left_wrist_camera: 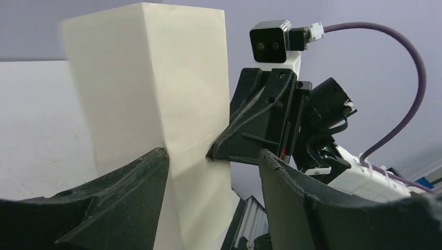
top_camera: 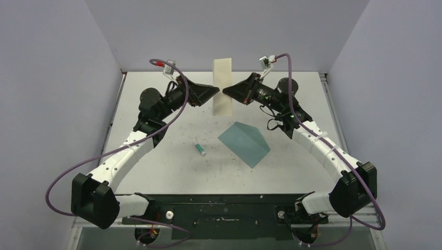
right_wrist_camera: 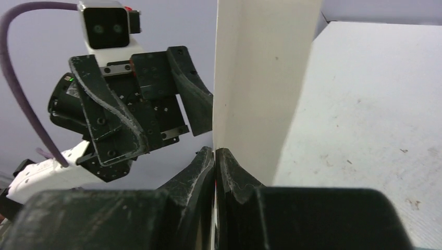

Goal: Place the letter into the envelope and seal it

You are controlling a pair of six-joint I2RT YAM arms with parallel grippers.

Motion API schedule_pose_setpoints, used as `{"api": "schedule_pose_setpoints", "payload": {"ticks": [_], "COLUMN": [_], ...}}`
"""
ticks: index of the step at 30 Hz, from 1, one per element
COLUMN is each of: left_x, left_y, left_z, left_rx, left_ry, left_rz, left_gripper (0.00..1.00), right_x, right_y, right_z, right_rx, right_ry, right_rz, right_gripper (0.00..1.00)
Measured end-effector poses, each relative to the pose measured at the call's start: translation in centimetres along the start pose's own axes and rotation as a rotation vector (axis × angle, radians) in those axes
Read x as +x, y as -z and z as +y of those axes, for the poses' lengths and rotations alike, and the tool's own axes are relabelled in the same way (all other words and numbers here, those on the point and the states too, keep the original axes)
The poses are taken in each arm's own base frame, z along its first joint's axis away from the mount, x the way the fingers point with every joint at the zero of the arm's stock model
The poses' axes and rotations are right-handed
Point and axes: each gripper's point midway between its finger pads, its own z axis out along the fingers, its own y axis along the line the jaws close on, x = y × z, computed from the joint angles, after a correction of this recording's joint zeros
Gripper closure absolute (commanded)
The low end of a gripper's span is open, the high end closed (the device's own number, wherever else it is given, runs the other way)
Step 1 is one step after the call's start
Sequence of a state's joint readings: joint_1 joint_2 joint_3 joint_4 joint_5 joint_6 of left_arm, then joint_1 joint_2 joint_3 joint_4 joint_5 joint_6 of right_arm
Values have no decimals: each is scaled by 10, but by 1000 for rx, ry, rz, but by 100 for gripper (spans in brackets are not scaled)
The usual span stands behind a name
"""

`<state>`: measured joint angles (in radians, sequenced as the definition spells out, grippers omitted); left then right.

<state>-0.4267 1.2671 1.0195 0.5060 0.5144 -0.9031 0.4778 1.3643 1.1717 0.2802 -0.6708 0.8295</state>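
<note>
The letter [top_camera: 222, 86], a pale cream folded sheet, stands upright in the air over the back of the table. My right gripper [top_camera: 224, 91] is shut on its right edge, and in the right wrist view the jaws [right_wrist_camera: 215, 149] pinch the sheet [right_wrist_camera: 260, 78]. My left gripper [top_camera: 218, 89] faces it from the left and is open. Its jaws [left_wrist_camera: 213, 153] straddle the letter [left_wrist_camera: 151, 78]: the left finger [left_wrist_camera: 146, 172] touches the sheet and the right finger [left_wrist_camera: 292, 182] stands apart. The teal envelope [top_camera: 244, 143] lies flat on the table with its flap open, below the grippers.
A small white-and-green glue tube [top_camera: 200, 149] lies on the table left of the envelope. The grey walls close in on three sides. The arm bases and a black rail [top_camera: 224, 211] sit at the near edge.
</note>
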Motion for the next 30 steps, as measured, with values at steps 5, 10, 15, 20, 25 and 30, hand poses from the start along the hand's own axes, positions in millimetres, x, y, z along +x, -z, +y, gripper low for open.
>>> {"api": "schedule_pose_setpoints", "payload": {"ticks": [5,10,15,20,25,30], "left_x": [-2,1,0,-1,-1,1], "left_y": [-5,-8,-8,-8,-9,-11], "left_z": [-6,-5,-3,-2,-7,-9], "left_rx": [37,38,25,21,45,71], "left_ry": [41,70,72,80,113,117], "left_rz": [-13,-8,-20,-23,-21,-11], "left_gripper": [41,40,35,42,58,76], "right_x": [-3,-1,-3,0,1,4], "right_y": [0,1,2,2,2,-1], "right_z": [16,22,26,24,24,20], "right_rx": [-79,-117,-135,-135,-137,-136], "right_ry": [-31,-64,-74,-94,-100,-116], "right_rz": [-15,-15,-22,-21,-20,-9], "right_gripper": [95,95,95,95,95,95]}}
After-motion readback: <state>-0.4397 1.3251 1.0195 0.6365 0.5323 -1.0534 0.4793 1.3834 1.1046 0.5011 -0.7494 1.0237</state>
